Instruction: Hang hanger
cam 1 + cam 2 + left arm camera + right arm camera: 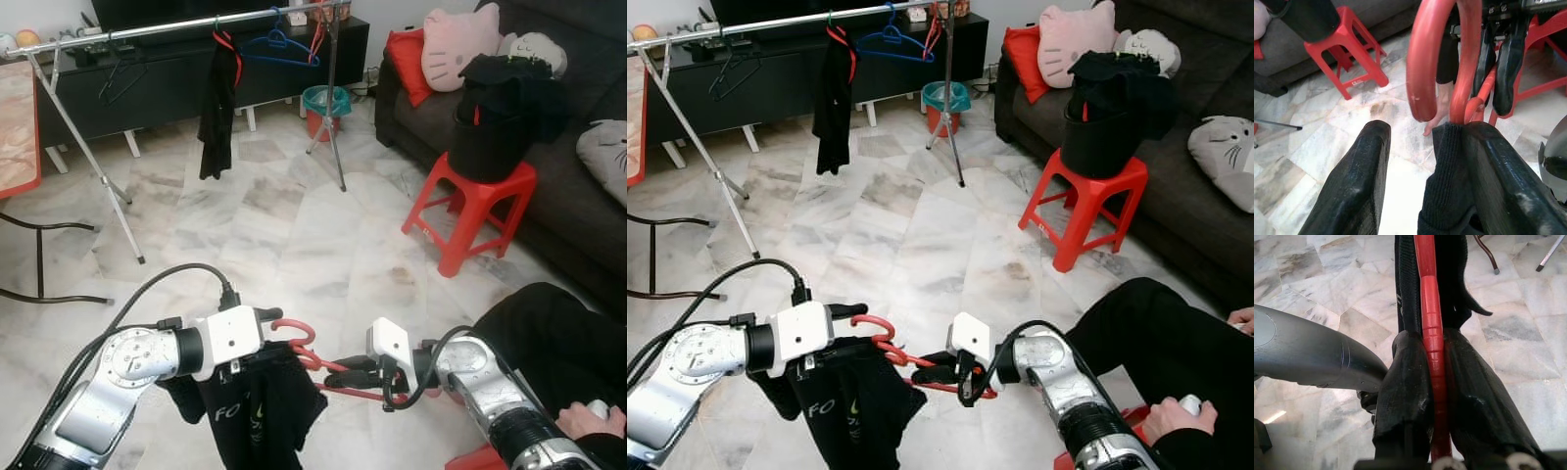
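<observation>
Two claws meet low in the frame over the marble floor (294, 225), sharing one red hanger (318, 362) with a black garment (260, 406) draped on it. The right claw (1436, 382) is clamped tight on the hanger's red bar, its black fingers (1405, 396) pressed to either side. The left claw (1425, 161) sits at the hanger's neck just below the hook; its fingers stand fairly wide, one finger (1359, 186) free of everything while the garment's cloth lies against the other, so I cannot tell if it truly grips.

Across the room, at the upper left of the frame, a silver clothes rail (176, 29) carries a hanging black garment (217, 108) and a blue hanger (279, 44). A red stool (475, 211) bearing a black basket (495, 122) stands at the right beside a dark sofa (578, 186). A person's hand (593, 419) shows at the lower right corner.
</observation>
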